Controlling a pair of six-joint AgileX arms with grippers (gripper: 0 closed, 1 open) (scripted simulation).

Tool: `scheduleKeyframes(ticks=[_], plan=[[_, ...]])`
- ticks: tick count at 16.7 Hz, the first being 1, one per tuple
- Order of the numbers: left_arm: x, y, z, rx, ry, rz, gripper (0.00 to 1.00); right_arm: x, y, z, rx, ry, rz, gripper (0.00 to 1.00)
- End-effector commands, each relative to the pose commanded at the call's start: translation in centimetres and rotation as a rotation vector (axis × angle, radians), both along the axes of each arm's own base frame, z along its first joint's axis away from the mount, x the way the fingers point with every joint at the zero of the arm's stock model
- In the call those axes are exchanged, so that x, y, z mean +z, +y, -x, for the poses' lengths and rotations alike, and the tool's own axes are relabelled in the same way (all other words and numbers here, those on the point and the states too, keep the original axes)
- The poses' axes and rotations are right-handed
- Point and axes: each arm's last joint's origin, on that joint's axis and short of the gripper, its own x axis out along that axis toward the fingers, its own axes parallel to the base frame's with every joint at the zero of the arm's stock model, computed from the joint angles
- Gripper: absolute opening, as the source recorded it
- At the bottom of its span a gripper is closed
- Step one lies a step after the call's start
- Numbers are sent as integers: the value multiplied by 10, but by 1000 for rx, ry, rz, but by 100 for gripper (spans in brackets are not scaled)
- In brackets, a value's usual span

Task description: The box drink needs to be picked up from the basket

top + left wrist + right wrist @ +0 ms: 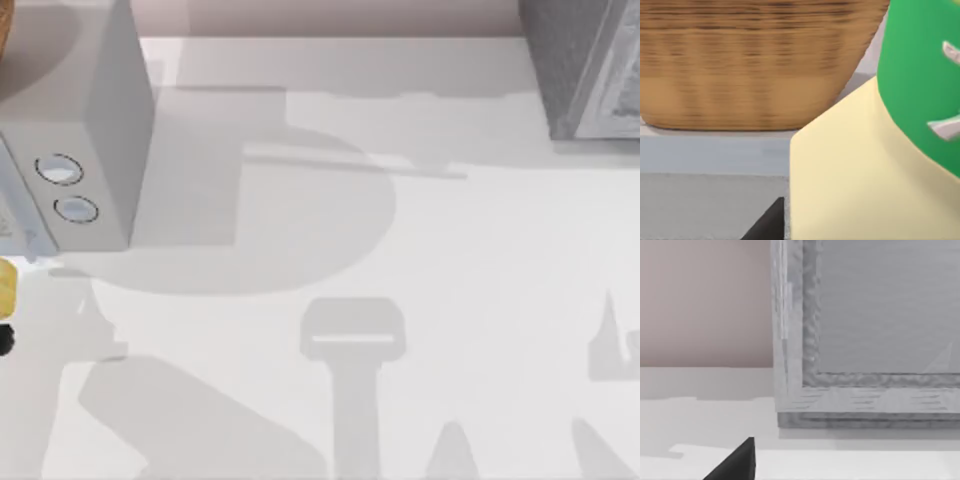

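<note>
Left wrist cam, nearest first: box drink (840, 175), pale yellow w/ green band, sits right up against the lens beside a dark fingertip (767, 222) of the left pincer; can't tell if it's held. Behind it the woven basket (750, 65), carton outside it. From above, just a yellow sliver (7, 288) at the surface (420, 250)'s left edge, near the grey dial box (90, 150). Right wrist cam faces another grey box (865, 340); right pincer can't tell.

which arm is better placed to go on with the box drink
Left. Its wrist view has the pale yellow box drink up close beside the basket; the right wrist view faces a grey box on the table's right.
</note>
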Motion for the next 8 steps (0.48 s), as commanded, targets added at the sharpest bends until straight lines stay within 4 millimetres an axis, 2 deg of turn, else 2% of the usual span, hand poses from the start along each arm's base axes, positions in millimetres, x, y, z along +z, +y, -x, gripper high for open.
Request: scheduleKeyframes(ticks=[3,8], plan=[[-28,-2,2,2,-7,-1,0,0,0,0,0,0,0,100],[-33,-2,2,3,-9,-1,0,0,0,0,0,0,0,100]])
